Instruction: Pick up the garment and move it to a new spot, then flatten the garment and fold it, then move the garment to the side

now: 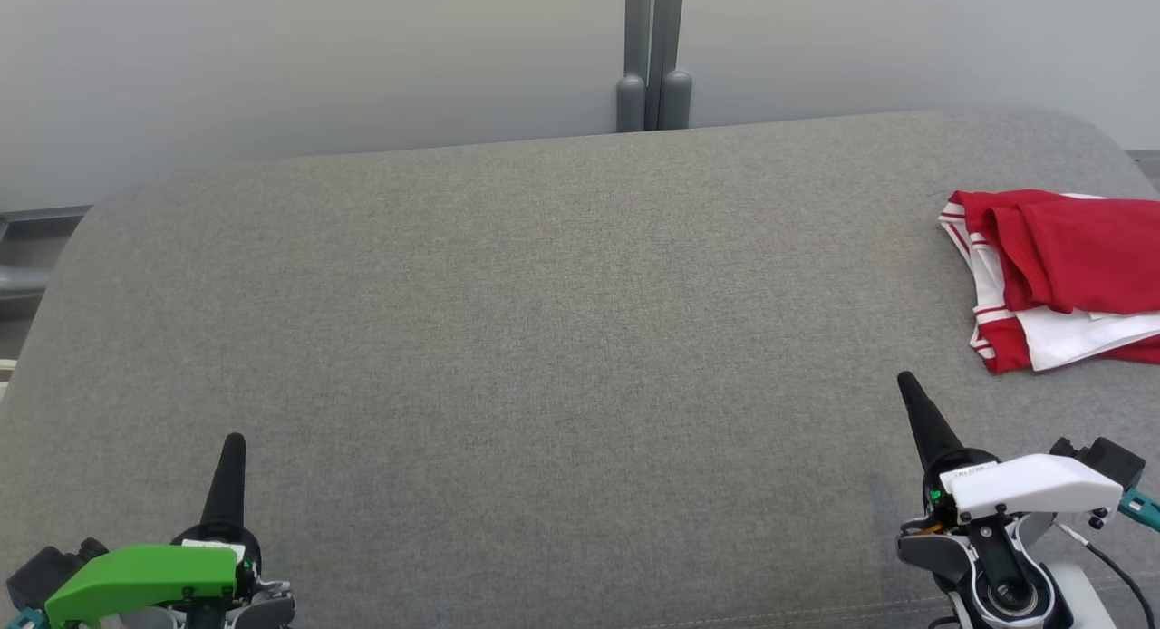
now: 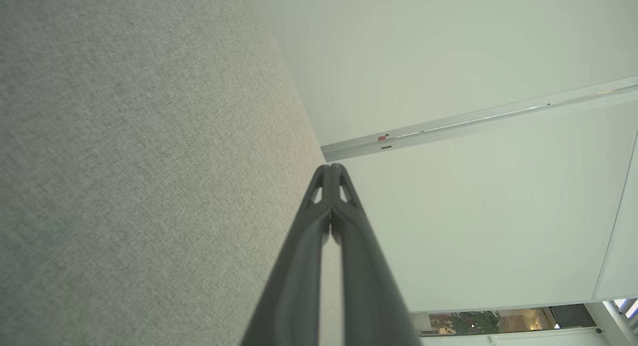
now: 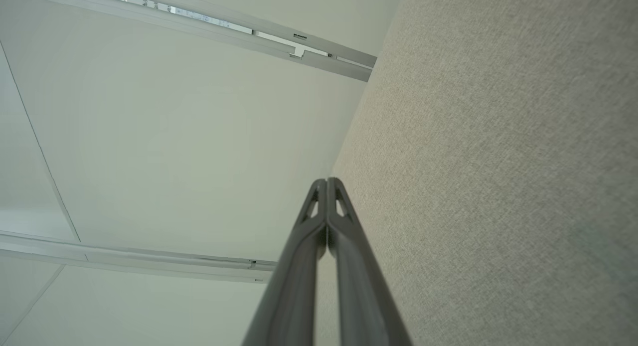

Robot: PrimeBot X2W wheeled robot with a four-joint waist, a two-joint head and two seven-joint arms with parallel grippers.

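The garment [image 1: 1060, 275], red and white with striped trim, lies folded at the far right of the grey fabric surface [image 1: 544, 357], partly cut off by the head view's right edge. My left gripper [image 1: 234, 440] rests at the lower left, shut and empty, well away from the garment. My right gripper [image 1: 904, 380] stands at the lower right, shut and empty, a short way in front and to the left of the garment. In the left wrist view the left gripper [image 2: 331, 167] has its fingers pressed together. In the right wrist view the right gripper [image 3: 327, 181] is likewise pressed shut.
A pale wall with a grey vertical post [image 1: 654, 58] stands behind the surface. The surface's rounded back corners drop off at left and right. Grey cloth [image 2: 124, 161] and pale wall panels [image 3: 174, 136] show in the wrist views.
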